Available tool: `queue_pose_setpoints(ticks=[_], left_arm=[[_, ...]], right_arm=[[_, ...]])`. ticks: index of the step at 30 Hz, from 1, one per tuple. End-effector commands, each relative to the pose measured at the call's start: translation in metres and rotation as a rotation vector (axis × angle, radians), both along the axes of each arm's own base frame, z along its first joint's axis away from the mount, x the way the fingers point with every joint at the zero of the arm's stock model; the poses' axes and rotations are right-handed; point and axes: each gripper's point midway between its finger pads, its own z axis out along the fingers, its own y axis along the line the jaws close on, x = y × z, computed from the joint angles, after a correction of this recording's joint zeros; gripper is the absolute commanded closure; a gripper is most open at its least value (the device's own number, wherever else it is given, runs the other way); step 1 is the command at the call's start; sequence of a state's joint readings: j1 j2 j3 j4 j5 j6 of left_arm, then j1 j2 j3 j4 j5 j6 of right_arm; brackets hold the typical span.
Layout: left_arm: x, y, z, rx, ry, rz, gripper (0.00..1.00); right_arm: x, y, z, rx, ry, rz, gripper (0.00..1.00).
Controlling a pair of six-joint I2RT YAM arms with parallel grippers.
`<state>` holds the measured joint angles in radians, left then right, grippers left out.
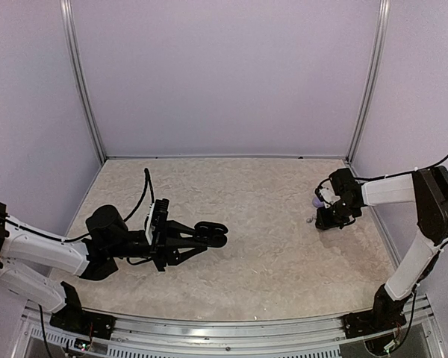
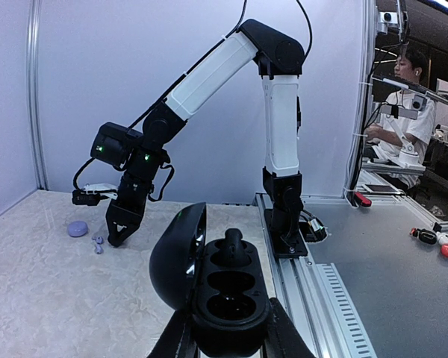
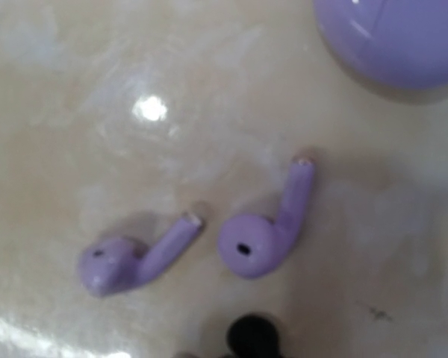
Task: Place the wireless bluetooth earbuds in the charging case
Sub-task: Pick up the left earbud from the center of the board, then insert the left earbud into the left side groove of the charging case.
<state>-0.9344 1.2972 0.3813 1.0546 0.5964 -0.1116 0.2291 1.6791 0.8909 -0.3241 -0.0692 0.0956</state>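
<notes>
My left gripper (image 1: pixel 209 236) (image 2: pixel 228 332) is shut on a black oval charging case (image 1: pixel 214 232) (image 2: pixel 231 298) high over the table's middle left, with the lid (image 2: pixel 175 257) swung open. One black earbud (image 2: pixel 234 245) stands in the far socket and the near socket is empty. At the right, my right gripper (image 1: pixel 330 220) (image 2: pixel 123 233) points down at the table beside two lavender earbuds (image 1: pixel 308 221) (image 3: pixel 265 231) (image 3: pixel 131 257), which lie loose. A lavender case (image 1: pixel 317 202) (image 3: pixel 396 37) sits just beyond them. In the right wrist view a blurred dark blob (image 3: pixel 252 335) shows at the bottom edge, and no fingers show.
White walls with aluminium posts (image 1: pixel 86 82) close in the marble-patterned table (image 1: pixel 269 261) on three sides. The right arm's base (image 2: pixel 287 224) stands on the metal rail (image 2: pixel 336 313) at the near edge. Beyond it, outside the cell, a person (image 2: pixel 407 112) sits at a bench.
</notes>
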Motion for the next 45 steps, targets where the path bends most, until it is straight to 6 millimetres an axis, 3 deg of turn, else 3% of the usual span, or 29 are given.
queue_pose_setpoints(ticks=[1, 12, 32, 36, 39, 45], left_arm=[[0.001, 0.001, 0.008, -0.026, -0.012, 0.006, 0.9], [0.002, 0.0, 0.007, -0.023, -0.014, 0.004, 0.9], [0.003, 0.001, 0.006, -0.02, -0.013, 0.007, 0.91], [0.002, 0.001, 0.005, -0.016, -0.013, 0.006, 0.91], [0.001, 0.002, 0.005, -0.009, -0.025, 0.008, 0.91], [0.0, 0.001, 0.006, 0.0, -0.044, 0.004, 0.91]], right_arm=[[0.008, 0.0, 0.013, 0.005, -0.032, -0.012, 0.7], [0.015, -0.001, 0.016, -0.007, -0.042, -0.012, 0.71], [0.009, -0.003, 0.02, -0.004, -0.034, -0.006, 0.98], [0.008, 0.012, 0.049, 0.068, -0.1, 0.07, 1.0], [0.004, 0.03, 0.085, 0.136, -0.187, 0.16, 1.0], [-0.022, 0.087, 0.163, 0.277, -0.366, 0.442, 1.0]])
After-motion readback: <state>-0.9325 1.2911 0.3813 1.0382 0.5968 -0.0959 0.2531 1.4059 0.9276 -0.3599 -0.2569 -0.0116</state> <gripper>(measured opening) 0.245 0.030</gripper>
